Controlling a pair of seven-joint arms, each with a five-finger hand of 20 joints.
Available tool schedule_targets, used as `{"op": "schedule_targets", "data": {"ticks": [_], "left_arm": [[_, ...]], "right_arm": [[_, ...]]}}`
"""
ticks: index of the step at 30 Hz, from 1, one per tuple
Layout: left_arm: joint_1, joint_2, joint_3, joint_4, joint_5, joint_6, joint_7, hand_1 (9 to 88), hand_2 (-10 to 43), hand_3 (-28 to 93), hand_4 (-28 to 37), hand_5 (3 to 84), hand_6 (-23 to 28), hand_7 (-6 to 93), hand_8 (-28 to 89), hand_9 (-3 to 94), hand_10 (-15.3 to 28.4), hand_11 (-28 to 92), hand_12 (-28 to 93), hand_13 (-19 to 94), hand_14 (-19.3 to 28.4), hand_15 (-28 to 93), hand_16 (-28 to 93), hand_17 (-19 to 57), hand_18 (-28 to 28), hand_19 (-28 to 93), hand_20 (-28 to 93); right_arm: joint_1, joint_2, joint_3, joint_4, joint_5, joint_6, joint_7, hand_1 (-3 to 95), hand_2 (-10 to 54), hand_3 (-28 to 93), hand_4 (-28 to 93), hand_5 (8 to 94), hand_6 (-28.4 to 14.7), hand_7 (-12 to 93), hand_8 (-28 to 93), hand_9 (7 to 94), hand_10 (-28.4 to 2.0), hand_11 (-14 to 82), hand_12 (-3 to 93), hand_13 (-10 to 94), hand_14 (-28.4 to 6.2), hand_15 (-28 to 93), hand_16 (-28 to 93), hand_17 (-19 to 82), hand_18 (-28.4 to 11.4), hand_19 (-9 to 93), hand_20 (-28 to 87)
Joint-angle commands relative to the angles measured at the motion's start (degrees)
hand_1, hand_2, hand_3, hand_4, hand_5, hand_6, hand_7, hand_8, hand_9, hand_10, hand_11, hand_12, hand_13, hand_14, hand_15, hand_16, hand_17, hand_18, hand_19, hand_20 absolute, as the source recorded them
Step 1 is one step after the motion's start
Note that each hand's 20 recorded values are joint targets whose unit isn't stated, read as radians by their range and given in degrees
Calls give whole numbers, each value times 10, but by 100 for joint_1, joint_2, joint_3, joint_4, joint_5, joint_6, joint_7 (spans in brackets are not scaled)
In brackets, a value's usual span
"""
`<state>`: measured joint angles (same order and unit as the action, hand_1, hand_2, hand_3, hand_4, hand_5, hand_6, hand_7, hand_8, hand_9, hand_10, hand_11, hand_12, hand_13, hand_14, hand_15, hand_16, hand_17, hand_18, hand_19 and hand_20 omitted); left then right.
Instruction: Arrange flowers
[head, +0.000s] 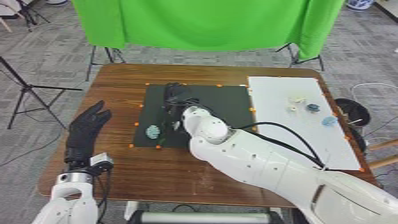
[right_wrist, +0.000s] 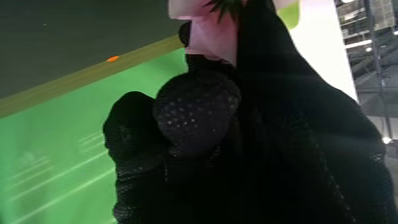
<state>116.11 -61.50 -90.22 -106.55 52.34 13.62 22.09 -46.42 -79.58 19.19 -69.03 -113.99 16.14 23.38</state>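
The right robot hand (head: 179, 95) is pinching a pink flower (right_wrist: 213, 42) over the dark mat (head: 226, 99), toward its 11 o'clock, while the left robot hand (head: 86, 126) is holding its fingers relaxed at the worktop's (head: 160, 175) 9 o'clock. A pale-blue flower (head: 153, 132) is lying at the mat's 8 o'clock, and small blossoms (head: 313, 107) are sitting between 12 and 3 on the white sheet (head: 306, 145).
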Motion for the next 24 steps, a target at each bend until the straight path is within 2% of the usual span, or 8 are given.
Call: {"op": "schedule_targets", "data": {"ticks": [1, 9, 12, 16, 17, 18, 24], "left_arm": [[21, -17, 15, 9, 38, -68, -42, 243, -95, 754, -234, 436, 14, 129, -80, 454, 135, 166, 79, 378, 140, 111, -30, 116, 73, 30, 152], [-8, -10, 47, 19, 58, -86, -71, 244, -95, 752, -234, 436, 14, 127, -79, 455, 135, 165, 80, 379, 141, 111, -27, 114, 72, 30, 152], [2, -1, 39, 18, 60, -111, -78, 244, -95, 751, -233, 436, 14, 128, -79, 455, 135, 165, 80, 380, 142, 111, -27, 113, 72, 29, 152], [-14, 3, 46, 24, 74, -110, -99, 244, -95, 750, -232, 436, 14, 127, -80, 455, 134, 165, 81, 381, 142, 111, -25, 113, 72, 29, 153], [42, -7, 26, -1, 66, -103, -89, 244, -95, 750, -232, 435, 13, 128, -80, 455, 134, 165, 81, 381, 142, 112, -25, 112, 73, 29, 153], [-5, 4, 46, 26, 62, -130, -90, 245, -95, 749, -231, 435, 12, 128, -80, 455, 134, 165, 81, 382, 142, 112, -25, 112, 73, 29, 153], [-3, -1, 38, 25, 82, -153, -113, 248, -95, 743, -226, 435, 11, 129, -80, 456, 133, 165, 81, 381, 143, 111, -24, 110, 73, 29, 153]], "right_arm": [[112, -99, -117, -72, 128, 154, -41, 571, -95, 632, -168, 755, 14, 221, 32, 796, -113, 77, 301, 878, -34, 606, 309, 605, -135, 932, 513], [95, -111, -128, -191, 165, -16, -22, 568, -95, 628, -165, 758, 14, 200, 34, 795, -113, 71, 293, 883, -36, 604, 308, 611, -137, 932, 512], [90, -87, -107, -249, 196, -160, 22, 559, -95, 626, -157, 747, 13, 193, 40, 778, -113, 91, 275, 882, -35, 602, 310, 609, -136, 932, 512], [108, -75, -62, -297, 274, -294, 74, 510, -95, 654, -164, 700, 2, 194, 39, 713, -127, 166, 185, 873, -35, 604, 310, 602, -136, 932, 512], [93, -82, -46, -316, 264, -348, 67, 503, -95, 657, -162, 693, 3, 194, 38, 708, -127, 167, 182, 873, -35, 605, 309, 601, -136, 932, 512], [125, -53, -76, -345, 282, -324, 99, 496, -95, 662, -160, 685, 7, 195, 35, 702, -128, 167, 181, 872, -36, 605, 309, 600, -136, 932, 513], [109, -63, -60, -356, 261, -403, 88, 484, -95, 664, -158, 674, 15, 198, 30, 692, -130, 165, 179, 868, -37, 608, 307, 597, -137, 932, 514]]}}
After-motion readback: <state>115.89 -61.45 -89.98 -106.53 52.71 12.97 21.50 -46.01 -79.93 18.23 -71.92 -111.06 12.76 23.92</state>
